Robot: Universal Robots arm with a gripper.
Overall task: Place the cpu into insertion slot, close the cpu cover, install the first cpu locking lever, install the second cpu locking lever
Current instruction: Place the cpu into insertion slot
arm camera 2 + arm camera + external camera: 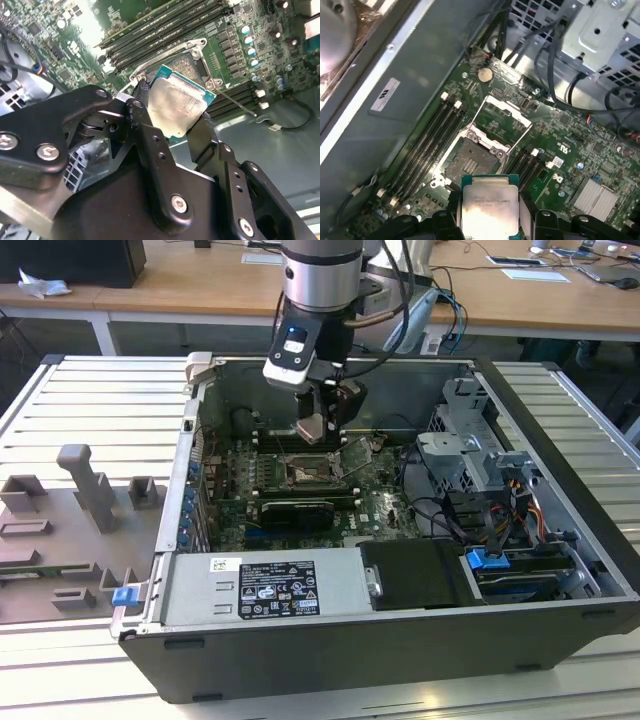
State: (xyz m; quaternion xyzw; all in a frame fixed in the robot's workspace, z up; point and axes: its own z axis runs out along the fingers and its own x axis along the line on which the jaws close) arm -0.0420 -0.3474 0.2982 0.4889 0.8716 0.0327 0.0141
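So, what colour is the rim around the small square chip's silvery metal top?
Teal green, edging the cpu; clearest in the second wrist view.

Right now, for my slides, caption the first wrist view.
Claw holds the cpu above the bare slot, cover open.

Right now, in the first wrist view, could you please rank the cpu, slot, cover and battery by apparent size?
1. cpu: largest, but it is nearest the camera, so unsure.
2. slot and cover: alike.
3. battery: smallest.
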